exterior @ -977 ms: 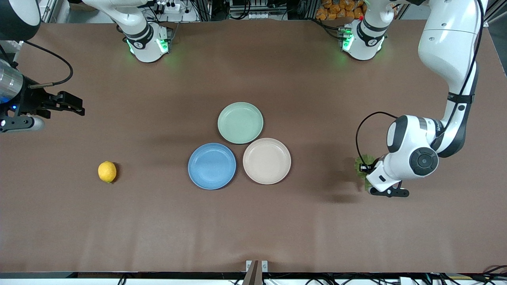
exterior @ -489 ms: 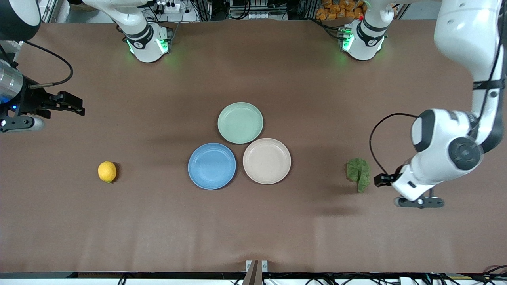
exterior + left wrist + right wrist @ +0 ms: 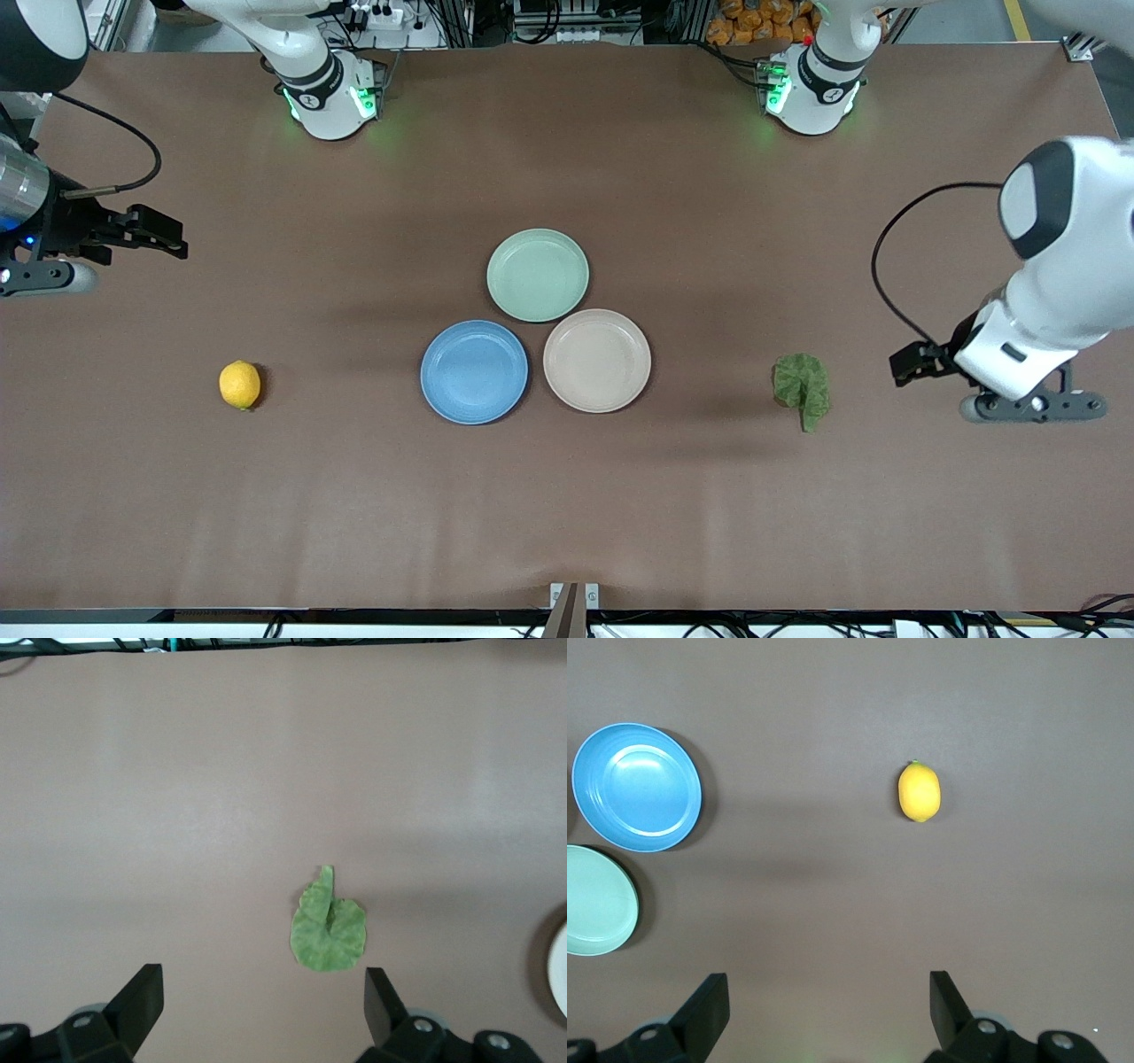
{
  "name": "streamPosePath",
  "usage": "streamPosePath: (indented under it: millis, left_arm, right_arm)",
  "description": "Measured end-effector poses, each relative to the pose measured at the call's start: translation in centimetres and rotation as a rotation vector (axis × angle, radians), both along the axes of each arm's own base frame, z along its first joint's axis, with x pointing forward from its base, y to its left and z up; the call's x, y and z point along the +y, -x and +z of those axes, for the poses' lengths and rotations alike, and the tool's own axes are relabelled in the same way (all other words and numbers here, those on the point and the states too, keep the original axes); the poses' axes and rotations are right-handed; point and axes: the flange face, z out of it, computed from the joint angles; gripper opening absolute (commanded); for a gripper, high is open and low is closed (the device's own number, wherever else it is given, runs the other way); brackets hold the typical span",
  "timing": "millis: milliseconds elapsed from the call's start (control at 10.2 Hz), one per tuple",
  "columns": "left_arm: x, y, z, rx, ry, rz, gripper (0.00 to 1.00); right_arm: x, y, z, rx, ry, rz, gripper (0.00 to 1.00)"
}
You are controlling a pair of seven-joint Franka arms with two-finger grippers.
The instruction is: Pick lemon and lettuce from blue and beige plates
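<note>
Lemon (image 3: 240, 385) lying on the bench (image 3: 354, 514), lettuce (image 3: 802, 386) flat beside the beige plate (image 3: 597, 361), blue plate (image 3: 474, 371) bare, left claw (image 3: 257, 1014) and right claw (image 3: 824, 1014) both spread apart over bare bench.

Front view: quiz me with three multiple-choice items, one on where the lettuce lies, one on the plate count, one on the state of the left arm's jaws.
1. Where is the lettuce?
A. on the beige plate
B. on the bare table
C. on the blue plate

2. How many plates are there?
A. two
B. four
C. three

3. What is the left gripper doing?
A. open, holding nothing
B. shut on the lettuce
C. shut on the lemon

Answers:
1 B: the leaf lies flat on the table, toward the left arm's end, apart from the beige plate.
2 C: blue plate, beige and mint-green plate.
3 A: the left wrist view shows jaws spread, nothing between.
</note>
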Motion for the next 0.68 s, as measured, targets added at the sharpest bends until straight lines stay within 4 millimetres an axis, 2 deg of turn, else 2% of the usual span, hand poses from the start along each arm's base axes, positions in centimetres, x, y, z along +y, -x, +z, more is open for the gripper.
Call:
streamPosePath:
  millis: [293,684]
  left_arm:
    - [0.0,2.7,5.0,-0.003,-0.013,0.002,1.0]
    - [0.0,5.7,9.7,-0.014,-0.024,0.006,1.0]
  right_arm:
    - [0.0,0.0,0.0,0.0,0.0,0.0,1.0]
    - [-0.1,0.0,0.0,0.001,0.0,-0.001,1.0]
